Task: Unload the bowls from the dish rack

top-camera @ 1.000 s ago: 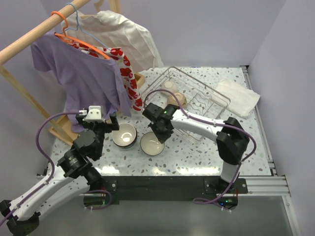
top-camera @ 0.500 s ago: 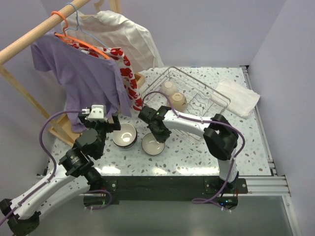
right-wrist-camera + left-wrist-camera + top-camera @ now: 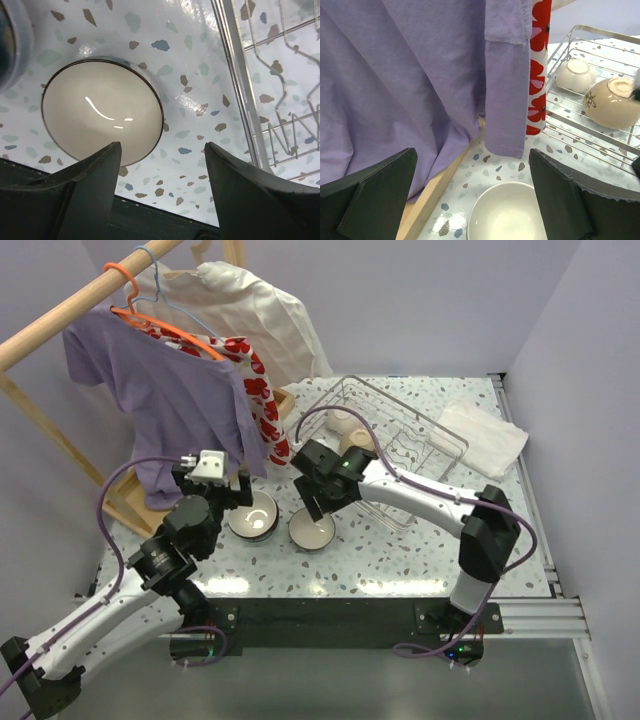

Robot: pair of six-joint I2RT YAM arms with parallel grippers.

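Seen from above, two bowls stand upright on the speckled counter (image 3: pixel 385 552), in front of the dish rack (image 3: pixel 415 448). A dark-sided bowl (image 3: pixel 252 518) is on the left and a pale bowl (image 3: pixel 312 531) is just beside it on the right. The right gripper (image 3: pixel 316 502) hangs over the pale bowl, and the left gripper (image 3: pixel 215 490) sits at the far edge of the dark-sided one. A purple shirt (image 3: pixel 165 390) and a red-flowered garment (image 3: pixel 257 390) hang from the wooden rail (image 3: pixel 60 315) on the left. A folded white cloth (image 3: pixel 485 435) lies to the right of the rack.

The overhead view does not show how the jaws stand; the wrist cameras do. In the right wrist view the jaws are spread wide with nothing between them. The pale bowl rests on the counter below, showing a thin dark rim and a glossy cream inside. The rack's wire edge is close on its right, and a sliver of the dark-sided bowl shows at the upper left.

In the left wrist view the jaws are also fully spread and hold nothing. Below them is the white inside of the dark-sided bowl.

That view also makes clear what the right arm's cable partly hides from above. A white bowl (image 3: pixel 575 74) and a beige bowl (image 3: pixel 612 102) with a small flower mark lie in the rack with their foot rings showing. The two are near each other.
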